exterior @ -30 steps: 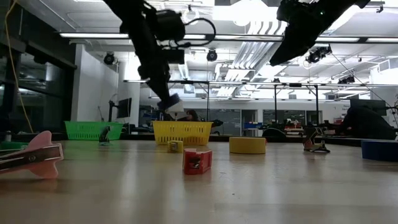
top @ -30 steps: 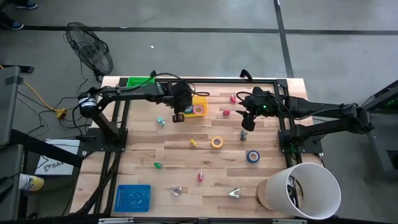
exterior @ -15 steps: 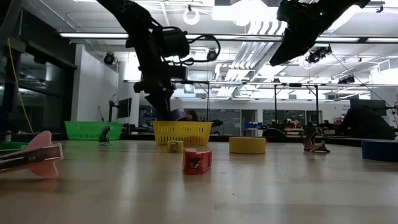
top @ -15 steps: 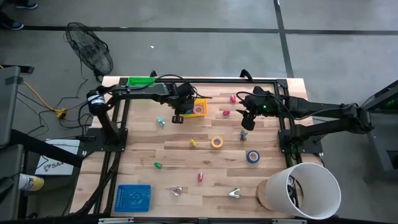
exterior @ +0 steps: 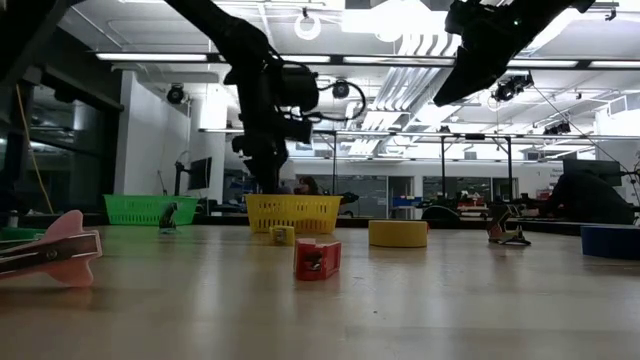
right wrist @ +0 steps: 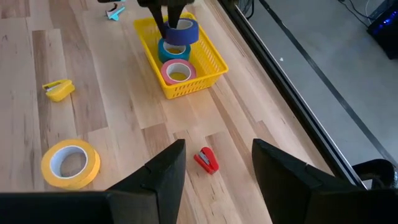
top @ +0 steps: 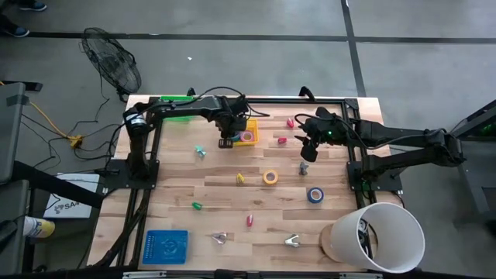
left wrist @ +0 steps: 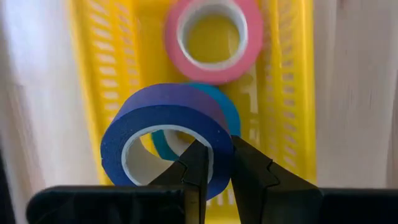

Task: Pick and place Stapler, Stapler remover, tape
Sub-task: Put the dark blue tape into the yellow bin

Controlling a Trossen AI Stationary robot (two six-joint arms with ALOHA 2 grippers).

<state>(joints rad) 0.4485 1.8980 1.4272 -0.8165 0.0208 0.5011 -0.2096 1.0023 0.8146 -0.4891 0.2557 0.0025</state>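
Left wrist view: left gripper (left wrist: pixel 214 163), now moved over yellow basket (left wrist: pixel 93 93), pinches blue tape (left wrist: pixel 168 121) w/ jaws nearly closed, drop next; right gripper (right wrist: pixel 211 165) half-open, empty

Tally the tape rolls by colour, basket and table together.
Purple-blue roll: 1, held by the left gripper over the basket
Teal roll: 1
Pink roll: 1
Yellow roll: 1
Blue roll: 1
Total: 5

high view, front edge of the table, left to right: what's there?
blue perforated tray → silver staple remover → second silver staple remover → white bucket
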